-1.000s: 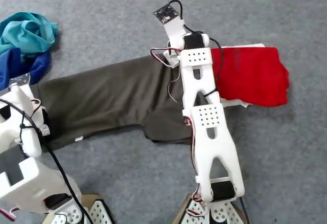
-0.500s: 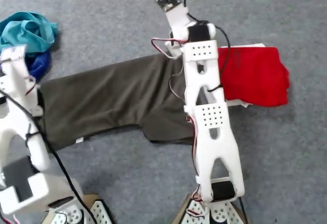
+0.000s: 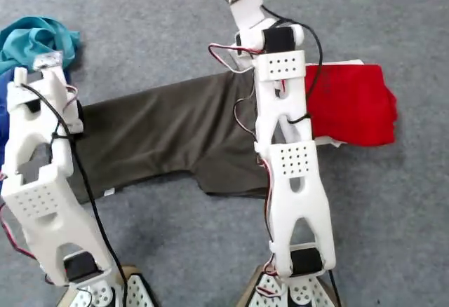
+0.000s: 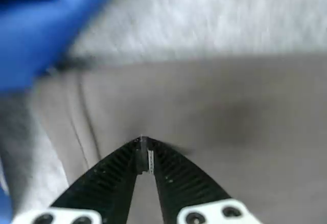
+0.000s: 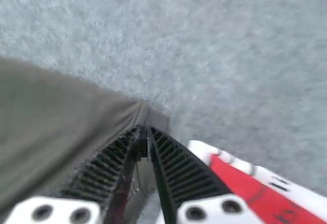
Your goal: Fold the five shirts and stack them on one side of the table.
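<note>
A long olive-brown cloth shirt (image 3: 161,132) lies spread flat across the middle of the grey felt tabletop (image 3: 393,216), running slantwise between the two arms, with soft creases along its length and a flap, perhaps a sleeve, jutting from its near edge. At its left end the left tool (image 4: 143,150) has its black ribbed fingers pressed together, tips down on the olive fabric just inside the hem; whether any cloth is pinched between them cannot be told. At the far right corner of the shirt the right tool (image 5: 143,138) is likewise closed, its tips meeting right at the seamed corner, and again a hold on the fabric cannot be confirmed. Just beyond that corner, on the right side, a red shirt (image 3: 351,104) sits folded into a neat rectangle on top of a white folded garment (image 3: 328,141). In the far left corner a teal shirt (image 3: 35,37) and a blue shirt (image 4: 30,29) lie crumpled together, the blue one close to the olive shirt's left end.
</note>
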`<move>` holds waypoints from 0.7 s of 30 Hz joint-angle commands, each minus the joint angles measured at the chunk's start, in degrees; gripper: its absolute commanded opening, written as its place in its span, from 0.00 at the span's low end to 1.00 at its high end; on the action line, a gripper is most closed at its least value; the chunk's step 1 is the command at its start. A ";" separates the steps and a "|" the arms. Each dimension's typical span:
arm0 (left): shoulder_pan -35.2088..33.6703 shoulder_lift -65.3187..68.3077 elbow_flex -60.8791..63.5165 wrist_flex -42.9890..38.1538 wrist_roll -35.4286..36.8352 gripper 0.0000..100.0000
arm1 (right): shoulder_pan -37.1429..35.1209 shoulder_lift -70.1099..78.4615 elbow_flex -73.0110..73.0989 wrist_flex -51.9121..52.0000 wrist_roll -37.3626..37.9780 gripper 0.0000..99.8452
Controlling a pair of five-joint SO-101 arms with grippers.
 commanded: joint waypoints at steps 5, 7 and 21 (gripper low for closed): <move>-2.42 11.08 -16.84 6.07 3.69 0.03 | 5.10 9.36 -0.48 -2.64 -0.09 0.01; -2.15 11.43 -17.19 6.33 3.69 0.03 | 6.24 11.21 -0.92 -2.55 -0.09 0.01; -2.24 11.34 -17.10 6.95 3.34 0.03 | 4.40 -7.69 -2.15 9.05 -0.26 0.01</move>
